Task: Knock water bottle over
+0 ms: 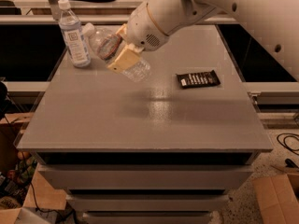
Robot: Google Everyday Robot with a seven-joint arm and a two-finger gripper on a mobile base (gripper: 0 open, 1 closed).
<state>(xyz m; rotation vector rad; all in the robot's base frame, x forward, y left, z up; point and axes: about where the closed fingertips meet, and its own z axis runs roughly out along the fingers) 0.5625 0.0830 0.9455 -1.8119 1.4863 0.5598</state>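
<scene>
Water bottle (103, 42) tilted, clamped in pincer (123, 45), above table (140, 125).

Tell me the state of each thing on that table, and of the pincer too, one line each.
water bottle: capped, tilted, gripped, apparently lifted off the table.
pincer: above the table's back left, shut on the water bottle.
taller bottle: upright, capped, standing at the back left corner.
dark packet: lying flat on the right side.
</scene>
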